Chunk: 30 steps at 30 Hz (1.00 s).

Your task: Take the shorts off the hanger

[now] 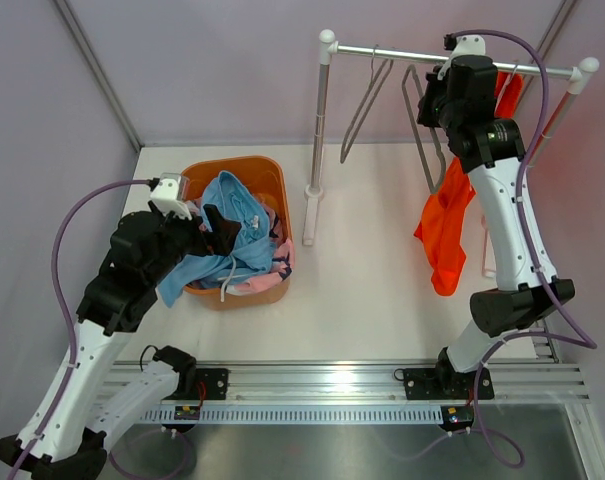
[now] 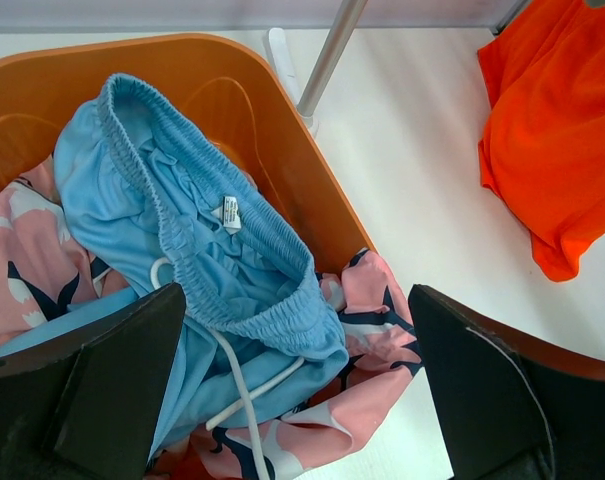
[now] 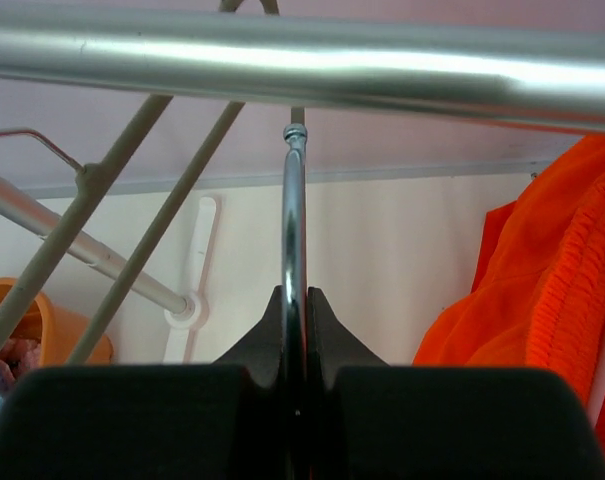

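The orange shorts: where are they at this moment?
In the top external view the orange shorts hang on the right side, below the rack's rail and beside the right arm; the right gripper is shut on a hanger's hook.

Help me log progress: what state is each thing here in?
Basket, upright, holding two shorts.
Blue shorts, in the basket, on top.
Pink shorts, in the basket, underneath.
Orange shorts, hanging at the rack.
Left gripper, open over the basket.
Right gripper, shut on a hanger hook.
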Each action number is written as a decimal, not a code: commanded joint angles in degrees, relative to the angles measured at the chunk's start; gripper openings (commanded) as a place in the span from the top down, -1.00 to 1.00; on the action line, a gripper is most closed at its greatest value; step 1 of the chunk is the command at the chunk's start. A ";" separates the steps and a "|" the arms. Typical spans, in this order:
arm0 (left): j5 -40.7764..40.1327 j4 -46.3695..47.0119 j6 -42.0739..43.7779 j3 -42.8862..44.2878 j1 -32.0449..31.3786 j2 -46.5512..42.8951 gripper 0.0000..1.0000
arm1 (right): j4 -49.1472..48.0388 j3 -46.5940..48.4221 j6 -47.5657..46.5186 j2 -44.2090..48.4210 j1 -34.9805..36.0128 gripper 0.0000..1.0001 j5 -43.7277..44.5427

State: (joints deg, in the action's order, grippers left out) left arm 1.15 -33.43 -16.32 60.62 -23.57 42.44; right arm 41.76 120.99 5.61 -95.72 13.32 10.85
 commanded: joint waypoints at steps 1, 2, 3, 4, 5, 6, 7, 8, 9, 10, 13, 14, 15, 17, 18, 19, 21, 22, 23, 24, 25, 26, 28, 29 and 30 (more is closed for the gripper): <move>1.67 2.84 0.85 -0.33 -0.25 -0.60 -0.98 | -2.39 1.43 -0.51 2.13 -0.49 1.00 0.66; 1.84 2.76 0.85 -0.33 -0.25 -0.60 -0.98 | -1.77 2.66 -0.77 1.42 -0.49 1.00 0.75; 1.93 2.76 0.76 -0.41 -0.25 -0.51 -0.98 | -1.07 5.20 -0.86 -0.32 -0.49 1.00 0.40; 2.02 2.84 0.76 -0.42 -0.25 -0.51 -0.98 | -0.46 6.27 -0.95 -0.95 -0.49 1.00 0.14; 2.02 2.84 0.76 -0.50 -0.25 -0.60 -0.98 | -0.45 7.84 -1.12 -1.57 -0.40 1.00 0.05; 2.10 2.93 0.76 -0.68 -0.25 -0.51 -0.98 | -0.62 8.47 -1.12 -2.70 -0.49 1.00 0.13; 2.10 3.02 0.76 -0.77 -0.16 -0.51 -0.98 | -0.71 9.08 -1.21 -3.41 -0.49 1.00 0.13; 1.93 2.93 0.85 -0.85 -0.24 -0.51 -0.98 | -0.71 9.96 -1.39 -4.03 -0.49 1.00 0.13; 2.02 3.02 0.85 -0.94 -0.16 -0.51 -0.98 | -0.54 11.88 -1.39 -4.90 -0.40 1.00 0.13; 1.93 3.02 0.85 -1.12 -0.16 -0.51 -0.98 | -0.19 12.86 -1.39 -6.65 -0.49 1.00 0.31; 1.93 3.02 0.85 -1.29 -0.16 -0.42 -0.98 | -0.54 16.64 -1.39 -10.62 -0.49 1.00 0.22; 1.84 3.02 0.93 -1.38 -0.24 -0.51 -0.98 | -0.62 18.04 -1.47 -11.41 -0.49 1.00 0.48; 1.75 3.11 0.94 -1.38 -0.16 -0.51 -0.98 | -0.97 18.66 -1.65 -12.90 -0.49 1.00 0.31; 1.49 3.02 1.02 -1.64 -0.16 -0.51 -0.98 | -2.55 19.37 -2.26 -14.05 -0.49 1.00 0.22; 1.32 3.02 1.02 -1.73 -0.16 -0.51 -0.98 | -4.39 19.20 -2.70 -14.84 -0.49 1.00 0.57; 1.23 3.11 1.02 -1.73 -0.16 -0.42 -0.98 | -5.01 19.20 -2.71 -15.28 -0.49 1.00 0.83; 1.23 3.02 1.02 -1.82 -0.16 -0.34 -0.98 | -5.81 19.98 -3.14 -16.94 -0.49 1.00 1.10; 1.31 3.02 1.02 -1.73 -0.16 -0.25 -0.98 | -5.98 20.25 -3.06 -17.48 -0.49 1.00 1.01; 1.23 3.02 1.11 -1.82 -0.16 -0.16 -0.98 | -5.99 20.51 -2.88 -17.92 -0.49 1.00 1.01; 1.23 3.02 1.11 -1.91 -0.16 -0.16 -0.98 | -5.99 20.17 -2.79 -18.36 -0.49 1.00 0.75; 1.14 3.02 1.11 -1.91 -0.16 -0.07 -0.98 | -6.07 19.64 -2.62 -18.36 -0.49 1.00 0.58; 1.05 3.02 1.20 -2.00 -0.24 -0.07 -0.98 | -6.51 17.63 -2.27 -18.19 -0.49 1.00 0.40; 0.96 2.93 1.11 -2.00 -0.16 0.02 -0.98 | -8.17 14.90 -1.83 -16.78 -0.49 1.00 0.31; 0.87 2.93 1.11 -2.00 -0.16 0.02 -0.98 | -8.79 12.19 -1.74 -16.08 -0.40 1.00 0.31; 0.87 3.02 1.11 -2.08 -0.16 0.02 -0.98 | -9.15 11.03 -1.74 -14.86 -0.49 1.00 0.66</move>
State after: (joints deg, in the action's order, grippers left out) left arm 1.52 -33.30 -16.25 58.98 -23.57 42.48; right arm 34.61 135.74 3.90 -113.01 13.32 11.00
